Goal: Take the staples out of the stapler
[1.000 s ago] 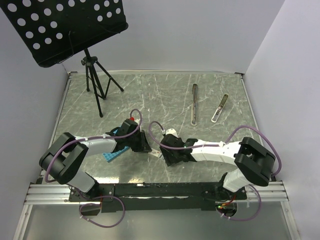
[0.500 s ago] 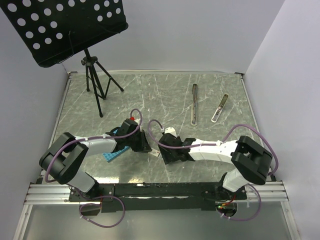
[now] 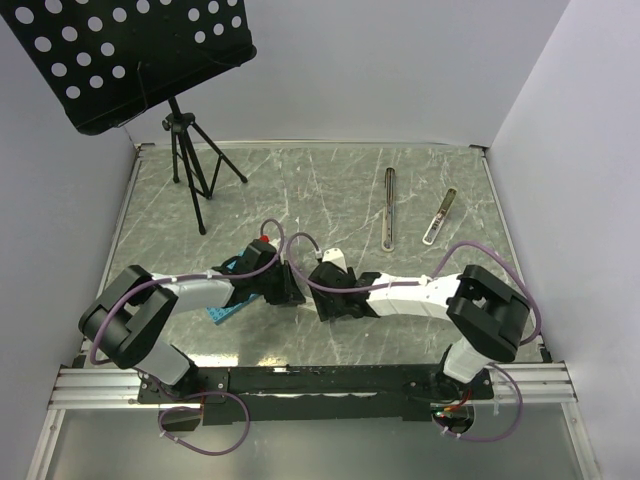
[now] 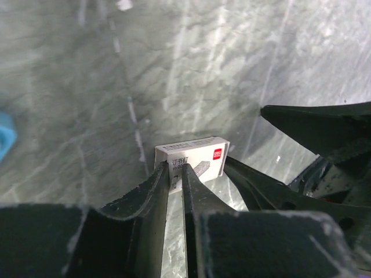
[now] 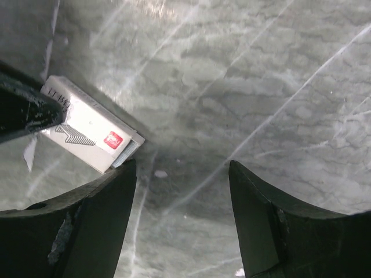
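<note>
Left gripper (image 4: pixel 177 176) nearly closed, nipping edge of white box (image 4: pixel 194 156), likely to steady it. Right gripper (image 5: pixel 182 197) spread wide, empty, beside box. Stapler (image 3: pixel 389 208) lies across table (image 3: pixel 300 190), well apart from both; staples in white box.

**A:** Arms and pincers, by count?
**B:** Two arms, the left arm (image 3: pixel 180 292) and the right arm (image 3: pixel 410 295). Two pincers, the left pincer (image 4: pixel 175 171) and the right pincer (image 5: pixel 182 168), each with two fingers.
**A:** Items lying on the table (image 3: pixel 330 190)?
**B:** One white box (image 4: pixel 191 156) bearing one red mark. One blue block (image 3: pixel 222 313). Two slim metal pieces: one stapler (image 3: pixel 389 208) and one brassy bar (image 3: pixel 439 217).
**A:** Stands?
**B:** One music stand (image 3: pixel 130 50), on three legs.
</note>
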Motion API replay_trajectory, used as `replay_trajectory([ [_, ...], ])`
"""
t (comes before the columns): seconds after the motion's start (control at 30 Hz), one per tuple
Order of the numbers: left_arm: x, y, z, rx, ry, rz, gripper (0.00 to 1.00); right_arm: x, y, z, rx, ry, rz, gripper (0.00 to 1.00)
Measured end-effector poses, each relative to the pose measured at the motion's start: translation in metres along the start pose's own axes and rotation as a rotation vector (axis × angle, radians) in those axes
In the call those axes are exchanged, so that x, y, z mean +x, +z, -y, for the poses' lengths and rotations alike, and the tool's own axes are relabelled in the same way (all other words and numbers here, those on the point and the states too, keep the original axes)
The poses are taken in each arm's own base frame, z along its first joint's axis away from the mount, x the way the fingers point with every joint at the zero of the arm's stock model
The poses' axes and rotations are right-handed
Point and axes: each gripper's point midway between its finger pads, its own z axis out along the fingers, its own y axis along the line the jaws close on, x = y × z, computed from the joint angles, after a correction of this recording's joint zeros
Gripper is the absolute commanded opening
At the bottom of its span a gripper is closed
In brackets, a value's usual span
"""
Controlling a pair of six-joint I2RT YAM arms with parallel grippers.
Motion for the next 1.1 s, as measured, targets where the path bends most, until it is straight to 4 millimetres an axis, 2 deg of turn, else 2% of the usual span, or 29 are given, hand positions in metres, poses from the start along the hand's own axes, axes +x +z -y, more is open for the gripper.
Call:
replay_trajectory([
  [0.33, 0.002, 0.003, -0.002, -0.023, -0.032, 0.019, 0.27, -0.005, 0.002, 0.005, 0.04, 0.06, 0.009, 0.73],
  [0.47, 0.013, 0.002, 0.004, -0.011, -0.062, -0.002, 0.28, -0.003, -0.002, 0.019, 0.065, 0.11, 0.002, 0.72],
  [0.57, 0.023, -0.001, 0.01, 0.003, -0.088, -0.021, 0.3, 0.006, -0.012, 0.033, 0.091, 0.134, -0.023, 0.73],
  [0.7, 0.025, -0.009, 0.019, 0.027, -0.127, -0.016, 0.42, 0.003, -0.025, 0.033, 0.073, 0.163, -0.014, 0.74],
  [0.87, 0.006, -0.036, 0.035, 0.045, -0.135, 0.092, 0.45, -0.008, -0.034, 0.022, 0.021, 0.177, 0.011, 0.8],
  [0.93, -0.007, -0.055, 0.042, 0.053, -0.126, 0.176, 0.45, -0.015, -0.038, 0.014, -0.005, 0.174, 0.019, 0.83],
  [0.97, -0.011, -0.06, 0.044, 0.056, -0.122, 0.199, 0.46, -0.019, -0.039, 0.01, -0.016, 0.172, 0.024, 0.89],
  [1.1, -0.034, -0.103, 0.055, 0.086, -0.1, 0.37, 0.56, -0.036, -0.041, -0.009, -0.057, 0.148, 0.046, 0.94],
])
